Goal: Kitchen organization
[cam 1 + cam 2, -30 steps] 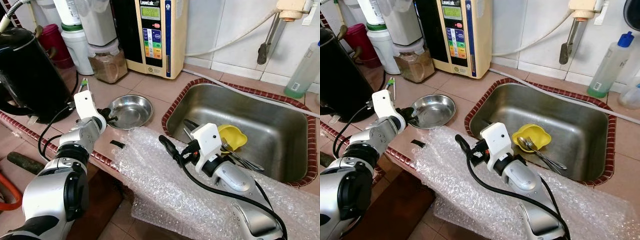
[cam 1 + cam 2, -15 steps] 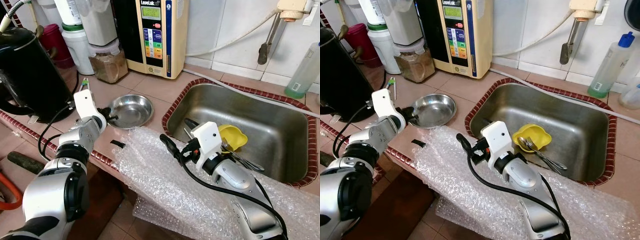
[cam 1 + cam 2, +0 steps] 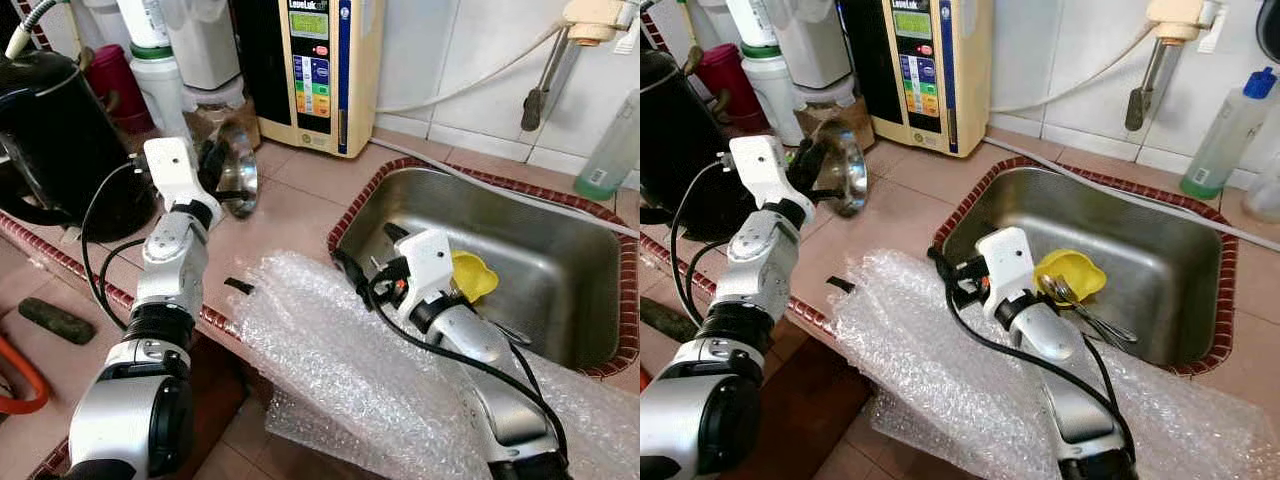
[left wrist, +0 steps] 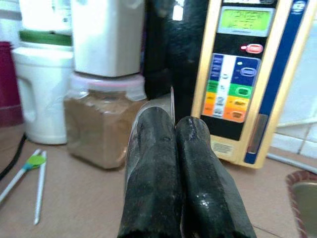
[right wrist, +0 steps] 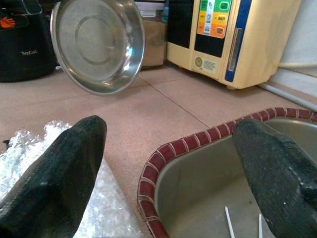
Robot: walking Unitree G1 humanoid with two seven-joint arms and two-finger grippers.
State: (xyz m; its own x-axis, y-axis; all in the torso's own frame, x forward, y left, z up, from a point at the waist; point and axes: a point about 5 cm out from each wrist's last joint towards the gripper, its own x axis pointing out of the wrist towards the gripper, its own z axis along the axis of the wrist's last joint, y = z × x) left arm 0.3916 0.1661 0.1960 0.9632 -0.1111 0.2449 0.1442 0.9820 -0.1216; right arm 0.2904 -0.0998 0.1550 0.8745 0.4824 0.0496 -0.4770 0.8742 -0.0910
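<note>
Tiled counter (image 3: 300, 205) across the scene, with a steel sink (image 3: 560, 290) sunk into its right half. Bubble wrap (image 3: 340, 370) draped over the near edge, hanging off toward the floor. Black kettle (image 3: 60, 130) at far left; cream water unit (image 3: 320, 70) against the far wall, jar of brown powder (image 4: 101, 124) just left of it. Left gripper (image 3: 212, 168) lifted above the counter, left of the sink, fingers (image 4: 151, 173) pressed together on the rim of a steel bowl (image 5: 96, 44), which hangs tilted on edge, clear of the tiles, near the jar. Right gripper (image 3: 358, 272) low over the sink's near-left rim, fingers (image 5: 64, 168) wide apart, nothing between them. Yellow cup (image 3: 1070, 275) in the sink with a fork (image 3: 1090, 310) lying across it. Risks, as a judgement: thin pinch on a slick rim, so a swing or jolt could let the bowl swivel or drop onto the tiles; carried right, could snag the wrap and drag it off the edge.
</note>
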